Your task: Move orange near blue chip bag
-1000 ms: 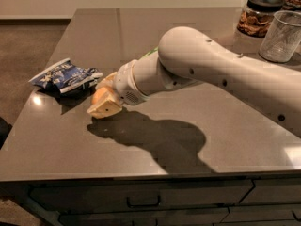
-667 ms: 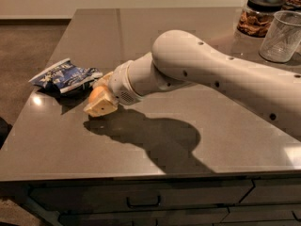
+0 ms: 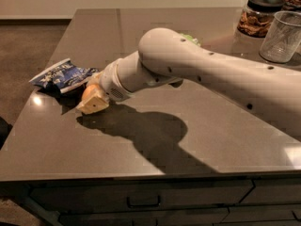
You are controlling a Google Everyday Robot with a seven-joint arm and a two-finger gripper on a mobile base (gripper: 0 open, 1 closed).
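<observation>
The blue chip bag (image 3: 63,75) lies crumpled and flat near the table's left edge. My gripper (image 3: 92,101) is at the end of the white arm, low over the table, just right of and in front of the bag. Its tan fingers (image 3: 96,103) are opening around the orange (image 3: 88,91). Only a small rounded orange patch shows on the bag side of the fingers. The orange sits right beside the bag's near corner. I cannot tell whether it touches the table.
A light-green bag (image 3: 191,38) peeks out behind the arm. A lidded jar of snacks (image 3: 259,16) and a clear plastic cup (image 3: 283,36) stand at the back right. The dark table (image 3: 141,145) ends close to the left of the blue bag.
The arm has reached a little further left, carrying the gripper and orange closer to the blue chip bag. The bag has not moved.
</observation>
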